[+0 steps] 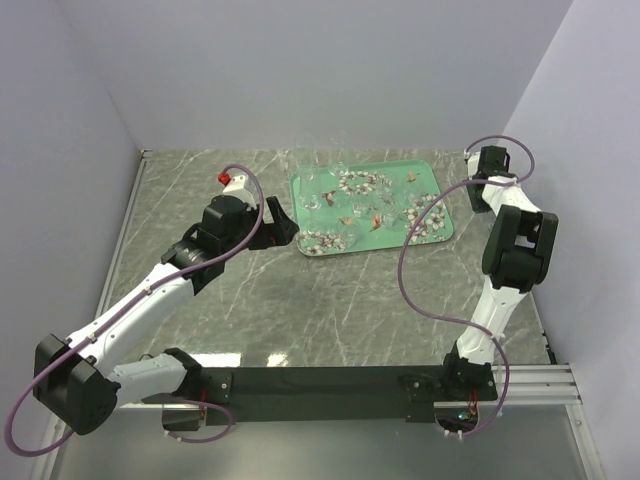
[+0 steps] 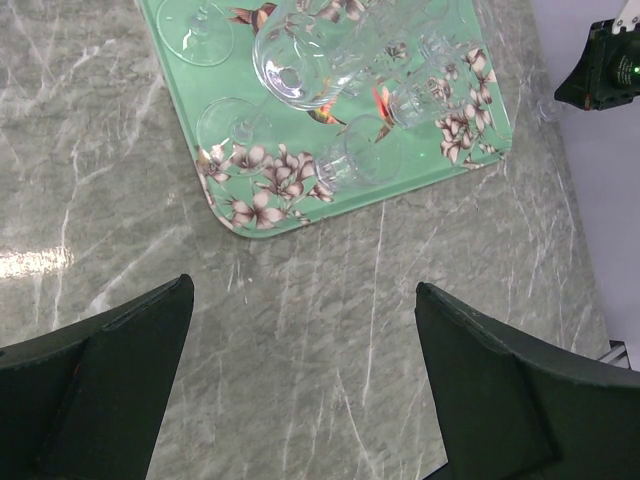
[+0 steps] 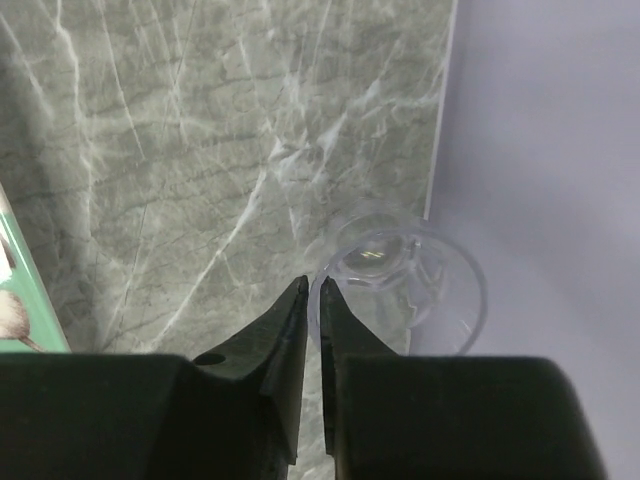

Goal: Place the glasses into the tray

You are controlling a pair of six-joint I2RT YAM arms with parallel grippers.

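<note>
The grey-green marble table (image 1: pixel 330 300) carries the teal flowered tray (image 1: pixel 385 232) and, by its right edge, one clear glass (image 3: pixel 440 290).

Upper centre, the flat teal-green rectangular tray (image 1: pixel 385 238) lies on the grey marbled table (image 1: pixel 350 310), small clear glasses (image 1: pixel 325 190) inside it; at upper right, a lone clear glass (image 3: pixel 400 285) sits outside, beside the wall (image 3: pixel 540 150)

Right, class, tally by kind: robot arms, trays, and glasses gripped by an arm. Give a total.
Robot arms: 2, the left arm and the right arm
Trays: 1, the tray
Gripped glasses: 1, the glass, its rim pinched by the right fingers
Total: 4
</note>
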